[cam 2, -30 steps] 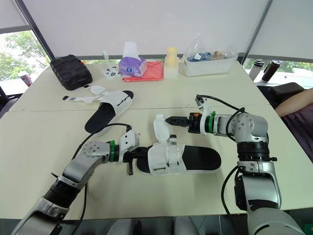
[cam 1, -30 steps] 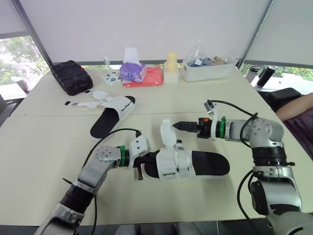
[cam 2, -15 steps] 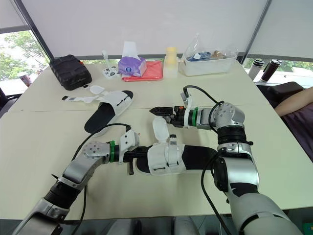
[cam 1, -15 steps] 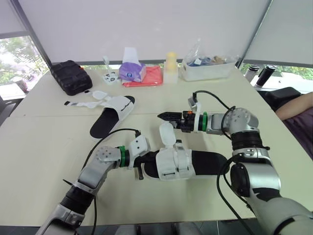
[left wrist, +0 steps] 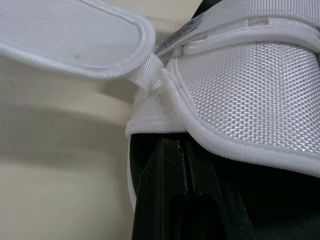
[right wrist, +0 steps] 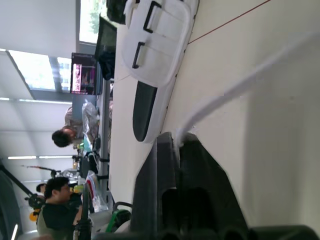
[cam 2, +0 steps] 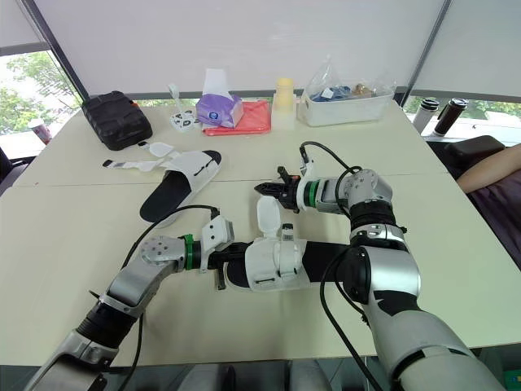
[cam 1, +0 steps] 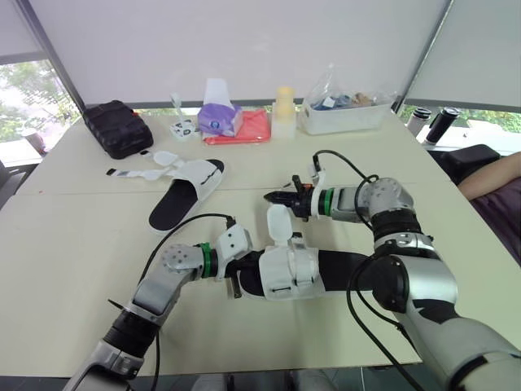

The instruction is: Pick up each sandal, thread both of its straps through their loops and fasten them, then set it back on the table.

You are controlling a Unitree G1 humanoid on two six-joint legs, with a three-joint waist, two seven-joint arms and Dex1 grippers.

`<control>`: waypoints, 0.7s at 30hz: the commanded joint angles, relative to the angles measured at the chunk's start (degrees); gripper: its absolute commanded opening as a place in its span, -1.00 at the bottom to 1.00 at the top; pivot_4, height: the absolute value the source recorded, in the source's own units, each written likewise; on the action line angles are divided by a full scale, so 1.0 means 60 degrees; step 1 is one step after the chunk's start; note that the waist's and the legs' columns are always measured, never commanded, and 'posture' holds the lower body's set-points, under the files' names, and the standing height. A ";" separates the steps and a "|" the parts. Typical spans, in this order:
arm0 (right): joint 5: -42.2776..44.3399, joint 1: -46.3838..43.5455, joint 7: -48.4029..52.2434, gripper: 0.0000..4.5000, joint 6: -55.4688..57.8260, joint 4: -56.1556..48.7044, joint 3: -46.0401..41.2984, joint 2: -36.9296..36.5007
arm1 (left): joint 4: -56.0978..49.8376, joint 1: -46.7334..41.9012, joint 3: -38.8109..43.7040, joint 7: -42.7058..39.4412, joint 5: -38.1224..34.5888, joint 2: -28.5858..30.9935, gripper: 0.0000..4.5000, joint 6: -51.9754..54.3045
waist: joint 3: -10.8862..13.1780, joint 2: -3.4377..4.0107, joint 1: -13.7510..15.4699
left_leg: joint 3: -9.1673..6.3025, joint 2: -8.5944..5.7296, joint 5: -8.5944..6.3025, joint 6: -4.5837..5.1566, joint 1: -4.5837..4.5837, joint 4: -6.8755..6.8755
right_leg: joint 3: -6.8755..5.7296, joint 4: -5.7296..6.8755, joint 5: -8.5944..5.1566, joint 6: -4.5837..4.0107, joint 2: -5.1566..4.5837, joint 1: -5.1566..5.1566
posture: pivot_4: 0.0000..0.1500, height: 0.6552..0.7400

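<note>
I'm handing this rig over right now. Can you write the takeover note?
Left gripper shut on the near sandal's toe end, sandal lying on the table.
Right gripper shut on the tip of that sandal's raised strap, not yet threaded.
Far sandal lies flat, straps loose.
Done: near sandal's other strap threaded and folded back. Left: thread and fasten the near sandal's raised strap and both straps on the far one, set each down.

Black case (cam 1: 119, 128), red cloth (cam 1: 254, 129), clear bin (cam 1: 343, 119) sit far back.
</note>
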 commanded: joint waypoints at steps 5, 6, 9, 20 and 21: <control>-0.0138 -0.0526 -0.0287 -0.99 -0.0937 0.0660 -0.0546 0.0102 | 0.0012 0.0142 -0.0128 0.0168 0.0192 -0.0063 -1.00 -0.0058 | 0.0000 0.0001 -0.0009 | 0.0003 0.0000 0.0000 0.0000 0.0000 0.0000 | 0.0002 0.0002 0.0000 0.0000 0.0001 -0.0001 | 1.00 1.00; -0.0144 -0.0553 -0.0273 -0.99 -0.1118 0.0753 -0.0602 0.0105 | 0.0003 0.0147 -0.0127 0.0177 0.0197 -0.0061 -1.00 -0.0054 | 0.0000 0.0001 -0.0008 | 0.0003 -0.0001 0.0000 0.0000 0.0000 0.0000 | 0.0002 0.0002 0.0000 0.0000 0.0001 -0.0001 | 1.00 1.00; -0.0493 -0.0310 0.0651 -0.99 -0.1806 0.0074 0.0135 0.0085 | -0.0012 0.0169 -0.0121 0.0184 0.0207 -0.0049 -1.00 -0.0052 | 0.0000 0.0001 -0.0007 | 0.0004 -0.0001 0.0000 0.0000 0.0000 0.0000 | 0.0002 0.0003 0.0001 0.0001 0.0001 -0.0001 | 1.00 1.00; -0.3664 0.4090 0.5679 -0.99 -0.9520 -0.7394 0.5017 -0.1485 | -0.0024 0.0207 -0.0164 0.0102 0.0233 -0.0017 -1.00 -0.0038 | 0.0000 0.0003 0.0003 | -0.0004 -0.0008 0.0000 -0.0002 -0.0014 0.0003 | 0.0002 0.0001 0.0006 0.0011 0.0006 -0.0017 | 1.00 1.00; -0.4156 0.4343 0.5670 -0.99 -1.0954 -0.7416 0.5103 -0.1553 | -0.0015 0.0206 -0.0172 0.0090 0.0235 -0.0017 -1.00 -0.0044 | 0.0001 0.0003 0.0001 | -0.0003 -0.0008 0.0000 -0.0002 -0.0012 0.0003 | 0.0002 0.0001 0.0006 0.0011 0.0007 -0.0015 | 1.00 1.00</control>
